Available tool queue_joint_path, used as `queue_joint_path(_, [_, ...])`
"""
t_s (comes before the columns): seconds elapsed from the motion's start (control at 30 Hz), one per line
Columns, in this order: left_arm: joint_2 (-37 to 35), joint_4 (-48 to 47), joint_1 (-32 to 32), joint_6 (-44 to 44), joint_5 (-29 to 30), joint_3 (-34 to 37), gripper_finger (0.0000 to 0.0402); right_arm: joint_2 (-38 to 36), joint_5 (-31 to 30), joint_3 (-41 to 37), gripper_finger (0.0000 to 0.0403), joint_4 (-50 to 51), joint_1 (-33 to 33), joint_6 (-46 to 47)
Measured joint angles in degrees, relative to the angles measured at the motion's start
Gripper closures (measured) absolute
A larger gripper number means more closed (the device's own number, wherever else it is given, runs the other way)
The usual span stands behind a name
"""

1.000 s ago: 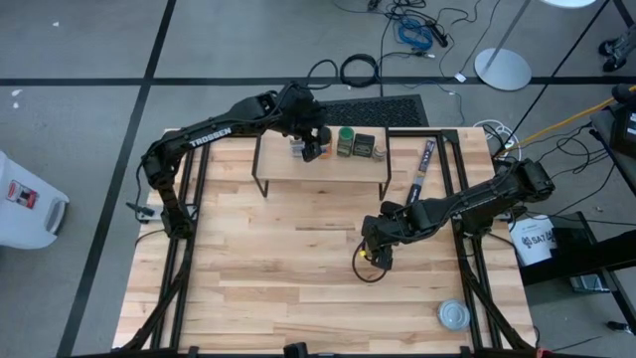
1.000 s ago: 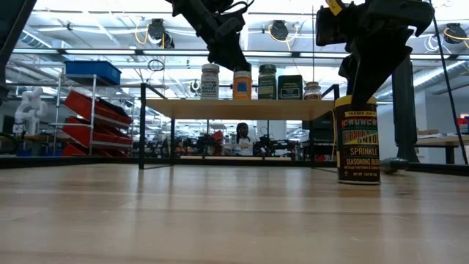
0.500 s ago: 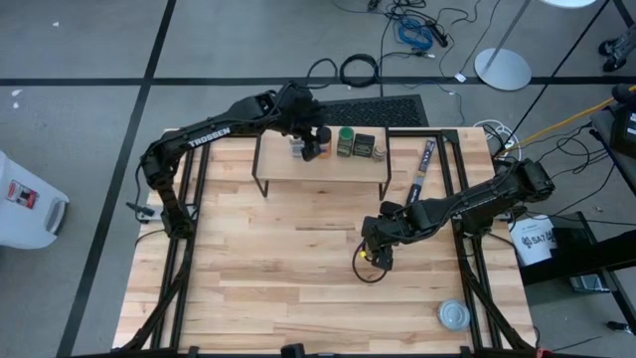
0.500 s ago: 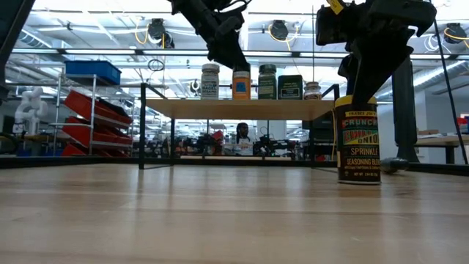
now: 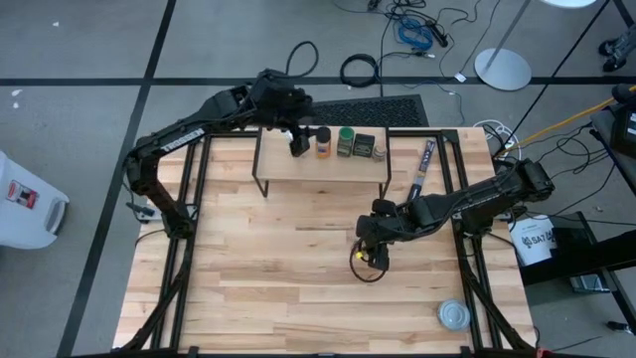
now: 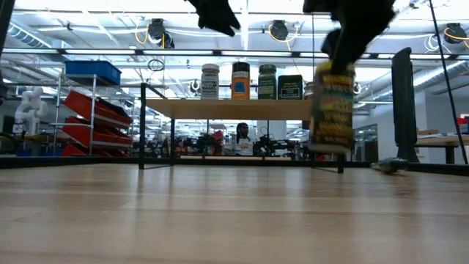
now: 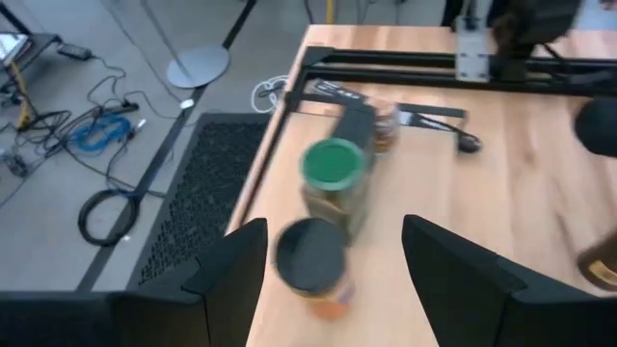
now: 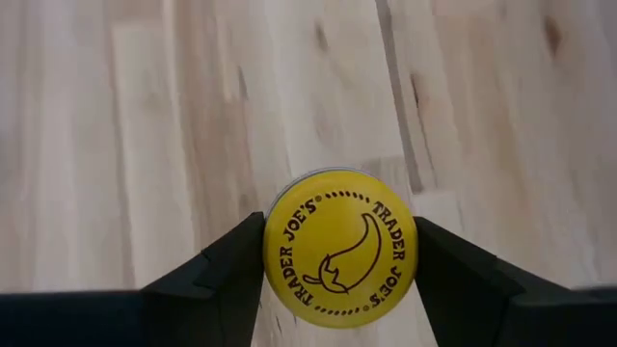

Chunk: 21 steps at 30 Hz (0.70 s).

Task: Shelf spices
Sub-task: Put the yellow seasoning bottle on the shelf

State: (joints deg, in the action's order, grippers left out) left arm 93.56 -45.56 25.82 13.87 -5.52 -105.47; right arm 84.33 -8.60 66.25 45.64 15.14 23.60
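Right pincer (image 8: pixel 337 253): clamps yellow-lidded jar (image 6: pixel 331 106), lifted off counter (image 5: pixel 278 268), in front of shelf (image 5: pixel 323 167). Left pincer (image 7: pixel 333 260): spread above shelf, over orange jar (image 5: pixel 323 146).

Yellow lid (image 8: pixel 339 238) bears a brown chilli print and lettering. On the pale shelf (image 5: pixel 320 166): green lid (image 7: pixel 333 162), black-capped orange jar (image 7: pixel 311 265). Surface (image 5: pixel 278 259) is light striped wood.

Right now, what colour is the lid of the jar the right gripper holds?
Yellow, with a dark printed pepper logo; the right gripper clamps the yellow-lidded jar, seen best in the right wrist view.
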Motion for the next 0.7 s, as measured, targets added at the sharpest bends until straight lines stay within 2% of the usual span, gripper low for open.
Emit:
queue_joint_path(0.17, [-2.76,-3.08,-2.8,-0.26,0.02,-0.01,0.0152,-0.01,-0.42,6.34,0.0188,0.86,-1.58,-4.57])
queue_joint_path(0.5, [-4.49,-11.5,-10.2,-6.12,2.45,0.02,0.0152,-0.07,-0.63,16.34,0.0188,1.01,-6.42,-15.67])
queue_joint_path(0.7, [-4.44,-8.0,-17.12,-7.51,5.63,5.31,0.0152,-0.09,-0.74,17.59,0.0186,0.5,-9.01,-19.53])
